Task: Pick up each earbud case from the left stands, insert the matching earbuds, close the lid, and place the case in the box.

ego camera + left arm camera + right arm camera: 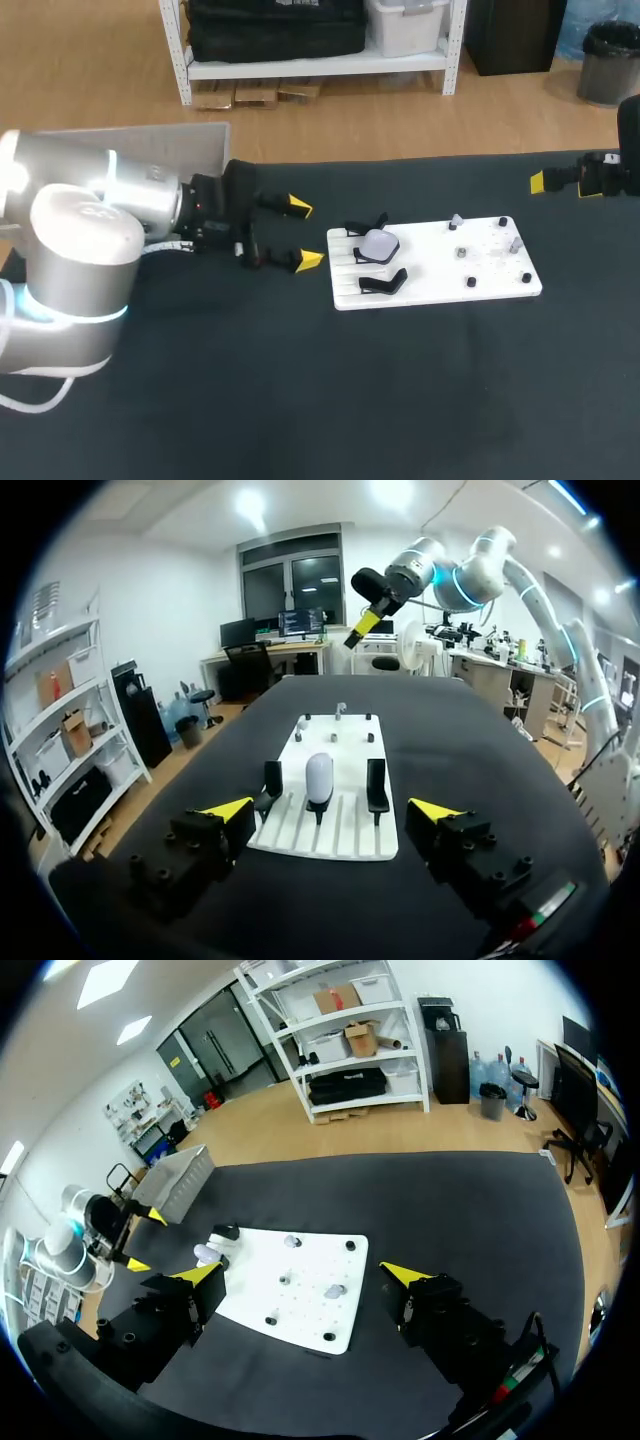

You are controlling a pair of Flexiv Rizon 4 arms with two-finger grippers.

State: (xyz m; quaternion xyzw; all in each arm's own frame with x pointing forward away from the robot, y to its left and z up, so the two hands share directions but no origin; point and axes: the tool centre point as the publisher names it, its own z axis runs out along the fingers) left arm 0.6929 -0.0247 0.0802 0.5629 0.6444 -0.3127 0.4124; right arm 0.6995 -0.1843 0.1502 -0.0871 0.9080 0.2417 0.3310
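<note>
We hold both grippers open and empty; 1 earbud case sits on its stand.

Our left gripper (305, 234) hovers just left of the white board (430, 288), its 2 yellow-tipped fingers (230, 808) spread wide and gripping nothing. In its wrist view the board lies ahead of the tips, apart from them. The pale grey earbud case (378, 243) rests on the middle of 3 black stands at the board's left end, between the near stand (382, 282) and the far stand (365, 222). Small grey and black pieces (515, 243) dot the board's right half, too small for us to identify. Our right gripper (563, 185) hangs at the far right, well apart from the board, with its fingers also spread and nothing between them. The grey box (190, 140) stands at the table's far left edge, beyond our left arm.
</note>
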